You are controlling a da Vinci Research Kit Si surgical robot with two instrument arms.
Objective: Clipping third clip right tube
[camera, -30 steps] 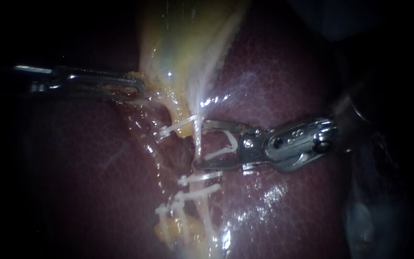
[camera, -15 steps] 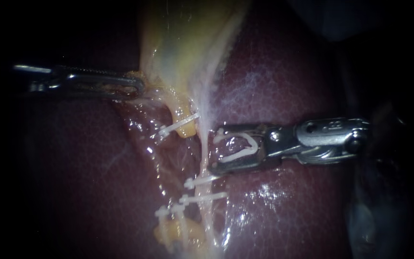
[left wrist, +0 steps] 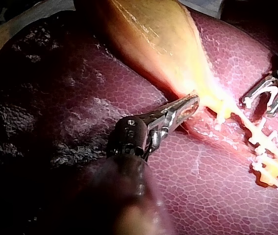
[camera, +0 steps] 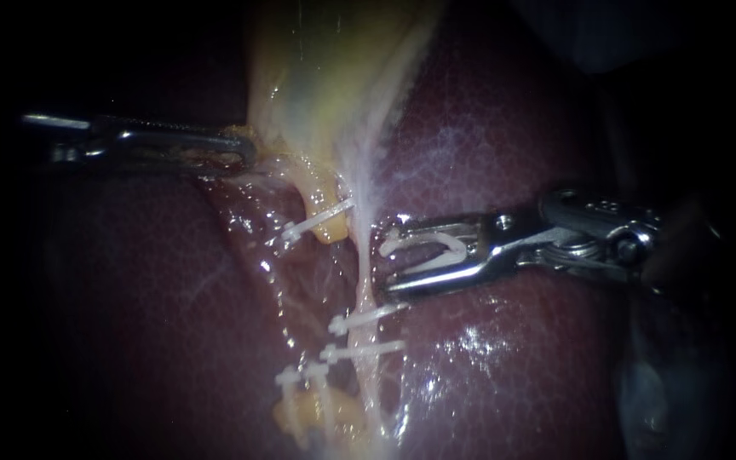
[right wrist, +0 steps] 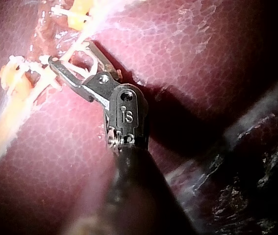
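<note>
The right tube [camera: 361, 281] is a pale strand running down from the yellow gallbladder [camera: 325, 68] over the liver. Two white clips [camera: 366, 317] [camera: 368, 349] cross its lower part. My right instrument [camera: 388, 254] lies just to the tube's right. Its jaws stand apart with an open white clip [camera: 436, 247] held between them, and their tips are beside the tube, not around it. The right wrist view shows the same jaws [right wrist: 70, 53] close to the strand. My left instrument [camera: 244, 152] is shut on the gallbladder's lower edge [left wrist: 190, 104].
The left tube [camera: 321, 200] carries one white clip [camera: 317, 221] high up, and two more clips sit low by yellow fat. Dark red liver [camera: 513, 128] surrounds everything, with wet glints below the right instrument.
My right instrument has drawn back to the right: its open jaws straddled the right tube a second ago and now sit beside it. It has also rolled. The left instrument holds still.
</note>
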